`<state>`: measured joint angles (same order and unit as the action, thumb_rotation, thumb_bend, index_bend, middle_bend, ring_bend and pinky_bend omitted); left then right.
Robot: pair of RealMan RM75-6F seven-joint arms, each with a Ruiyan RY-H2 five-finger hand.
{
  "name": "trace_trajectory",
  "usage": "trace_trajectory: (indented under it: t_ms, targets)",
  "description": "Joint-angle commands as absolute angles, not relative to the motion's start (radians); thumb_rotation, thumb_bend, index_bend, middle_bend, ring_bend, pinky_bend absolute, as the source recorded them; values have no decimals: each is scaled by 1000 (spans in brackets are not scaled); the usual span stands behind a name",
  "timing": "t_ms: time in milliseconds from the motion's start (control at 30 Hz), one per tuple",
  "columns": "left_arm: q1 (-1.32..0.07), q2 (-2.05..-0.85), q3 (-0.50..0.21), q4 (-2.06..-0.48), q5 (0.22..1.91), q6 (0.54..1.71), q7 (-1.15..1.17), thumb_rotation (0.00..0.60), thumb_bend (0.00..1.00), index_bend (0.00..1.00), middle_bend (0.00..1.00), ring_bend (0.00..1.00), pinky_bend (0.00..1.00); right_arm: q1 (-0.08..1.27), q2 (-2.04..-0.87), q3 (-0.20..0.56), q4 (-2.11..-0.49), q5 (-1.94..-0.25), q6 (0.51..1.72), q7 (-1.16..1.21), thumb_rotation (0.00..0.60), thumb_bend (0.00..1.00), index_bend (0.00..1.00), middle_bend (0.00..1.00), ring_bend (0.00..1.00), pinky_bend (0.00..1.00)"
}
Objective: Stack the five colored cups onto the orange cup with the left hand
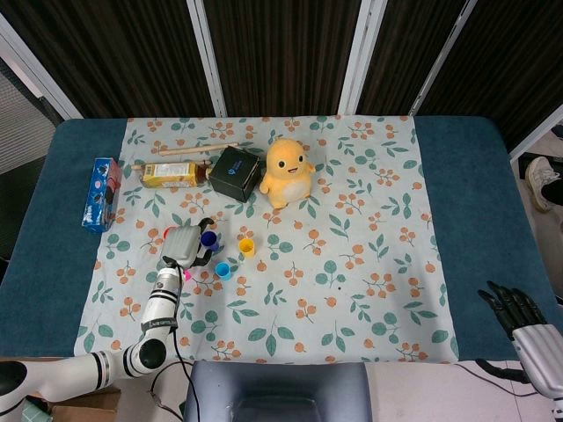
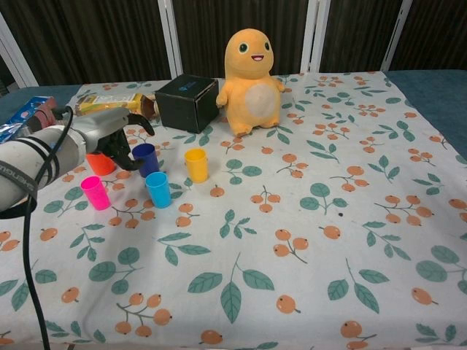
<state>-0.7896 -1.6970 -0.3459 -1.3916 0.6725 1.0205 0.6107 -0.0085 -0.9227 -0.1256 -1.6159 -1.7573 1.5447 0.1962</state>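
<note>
five cups (image 2: 157,189) stand before the box (image 2: 186,102) and plush toy (image 2: 250,80).

Blue table (image 1: 475,193); floral cloth (image 1: 369,264) over middle, blue snack box (image 1: 101,193) on left edge.

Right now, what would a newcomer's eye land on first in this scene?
Probably the orange plush toy standing at the back of the floral tablecloth, beside a black box. Next, the bright little cups near the left: yellow cup, light blue cup, pink cup, with the left hand reaching among them.
</note>
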Motion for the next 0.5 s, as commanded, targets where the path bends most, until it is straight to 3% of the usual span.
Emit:
trace_trajectory:
  t_ms: [33,500]
  targets:
    - [-799,-1706,-340,-1375,661,1019,614,600,376,257,1000,1000,1000,-9,-922,-126,-1615,-1759,1546,200,600,118,0,0,0,0]
    - [-816,-1729,-326,-1313,668,1004,553,600,372,413,1000,1000,1000,-11,-921,-125,-1614,-1757,1551,204,600,117,0,0,0,0]
